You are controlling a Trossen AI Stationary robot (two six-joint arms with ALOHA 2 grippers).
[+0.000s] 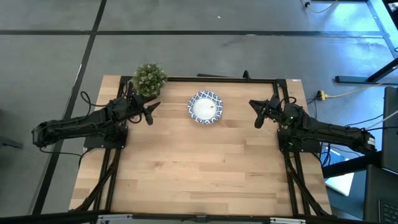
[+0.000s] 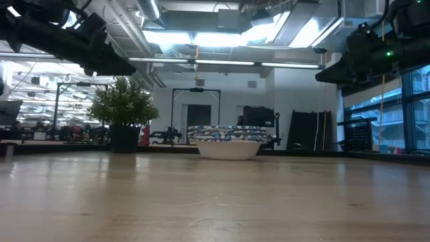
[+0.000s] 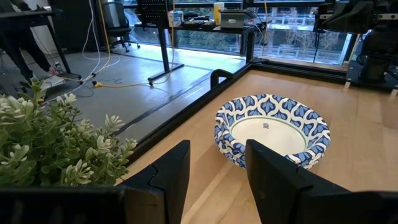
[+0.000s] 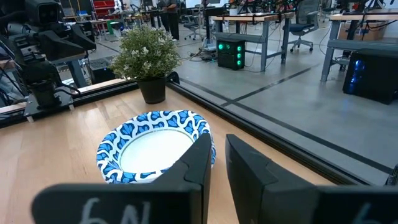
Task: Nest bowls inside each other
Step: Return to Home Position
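Nested stack of small round bowls [image 1: 204, 107], white inside with blue-and-white patterned rims, upright on the pale wooden desk [image 1: 199, 168]. Lies between the two pincers, apart from both, toward the desk's far edge. Shows several rims layered closely in the low view [image 2: 228, 142]; exact count not readable.

Left pincer [image 1: 149, 112]: dark, two-fingered, empty, fingers moderately apart, raised off the desk, pointing toward the stack.

Right pincer [image 1: 256, 113]: empty too, raised, facing the stack from the opposite side, fingers parted by only a narrow gap in its own wrist view.

Small green potted plant [image 1: 149, 78] in a dark pot: just beyond the left pincer at the desk's far edge, across the stack from the right pincer.
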